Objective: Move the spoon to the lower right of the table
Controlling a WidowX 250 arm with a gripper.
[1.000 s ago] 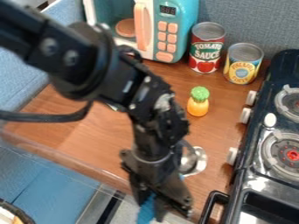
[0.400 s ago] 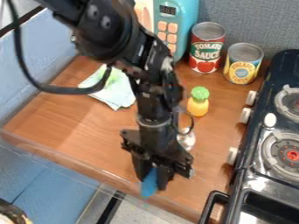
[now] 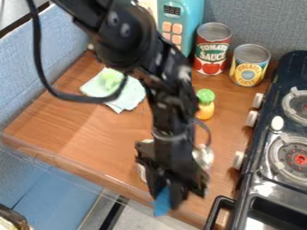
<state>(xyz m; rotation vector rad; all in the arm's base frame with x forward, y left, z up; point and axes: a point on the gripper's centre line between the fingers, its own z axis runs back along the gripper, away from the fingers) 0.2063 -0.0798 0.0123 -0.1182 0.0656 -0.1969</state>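
The black gripper (image 3: 166,193) hangs at the front edge of the wooden table, low and slightly right of centre in the view. It is shut on the spoon, whose blue part (image 3: 162,203) sticks out below the fingertips, over the table's edge. Shiny silver surfaces show on both sides of the gripper; whether they belong to the spoon I cannot tell. The height of the spoon above the wood is also unclear.
The stove (image 3: 258,179) stands along the right side. Behind are a tomato can (image 3: 211,49), a pineapple can (image 3: 249,65) and a teal microwave (image 3: 190,20). A toy pineapple (image 3: 205,110) stands right of the arm, a pale cloth (image 3: 124,99) lies left. The table's front rim (image 3: 78,167) runs below.
The gripper first moved up the view, away from the front, then a little right and back down. The blue part travelled with it. More of the cloth shows now.
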